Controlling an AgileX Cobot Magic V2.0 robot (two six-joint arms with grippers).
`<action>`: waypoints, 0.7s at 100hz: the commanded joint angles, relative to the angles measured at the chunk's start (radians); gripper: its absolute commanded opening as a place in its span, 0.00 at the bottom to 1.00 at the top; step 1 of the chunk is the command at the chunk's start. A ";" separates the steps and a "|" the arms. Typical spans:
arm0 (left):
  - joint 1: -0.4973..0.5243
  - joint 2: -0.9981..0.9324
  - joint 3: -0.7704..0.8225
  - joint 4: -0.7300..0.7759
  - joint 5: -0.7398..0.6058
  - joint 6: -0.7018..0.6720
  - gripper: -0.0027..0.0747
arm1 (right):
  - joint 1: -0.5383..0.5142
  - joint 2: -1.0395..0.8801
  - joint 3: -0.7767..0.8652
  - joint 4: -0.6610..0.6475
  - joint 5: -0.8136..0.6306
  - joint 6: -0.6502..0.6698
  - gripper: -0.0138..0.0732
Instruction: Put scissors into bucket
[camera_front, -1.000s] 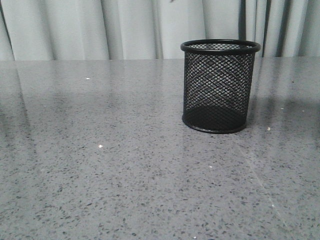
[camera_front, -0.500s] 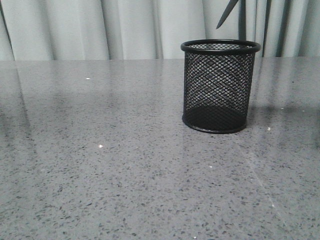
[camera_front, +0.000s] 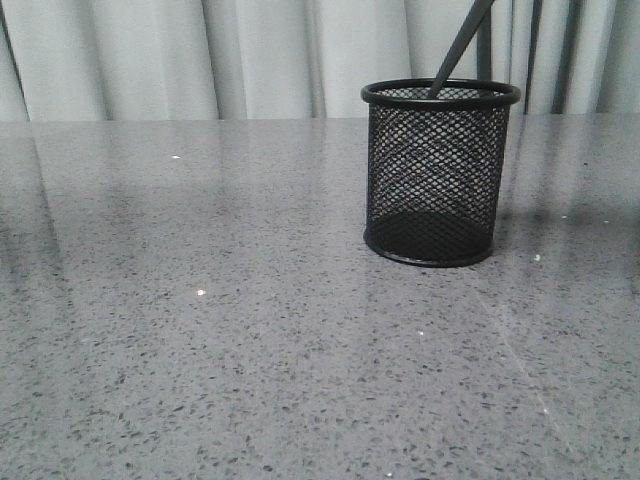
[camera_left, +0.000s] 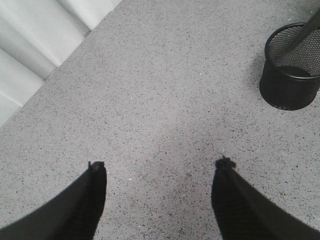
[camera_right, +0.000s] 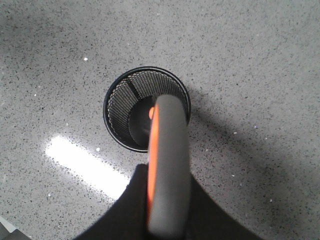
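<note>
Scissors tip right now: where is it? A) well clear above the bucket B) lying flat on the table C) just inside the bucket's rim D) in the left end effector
C: the dark blade of the scissors slants down past the rim of the bucket, with the handle clamped in the right end effector.

Left hand (camera_left: 160, 170): two black, tapering, matte fingers (camera_left: 90, 195).

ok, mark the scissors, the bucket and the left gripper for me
scissors (camera_right: 169, 175): right wrist view, on the grey handle loop.
bucket (camera_front: 436, 175): front view, on the mesh wall.
left gripper (camera_left: 161, 172): left wrist view, midway between the open fingers.
</note>
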 joint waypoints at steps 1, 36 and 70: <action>0.003 -0.027 -0.033 -0.044 -0.051 -0.012 0.58 | -0.003 0.004 -0.030 0.033 0.026 -0.002 0.11; 0.003 -0.025 -0.033 -0.044 -0.055 -0.012 0.58 | 0.078 0.098 -0.030 0.000 0.026 -0.001 0.11; 0.003 -0.025 -0.033 -0.044 -0.059 -0.012 0.58 | 0.078 0.115 -0.030 -0.028 0.026 -0.001 0.11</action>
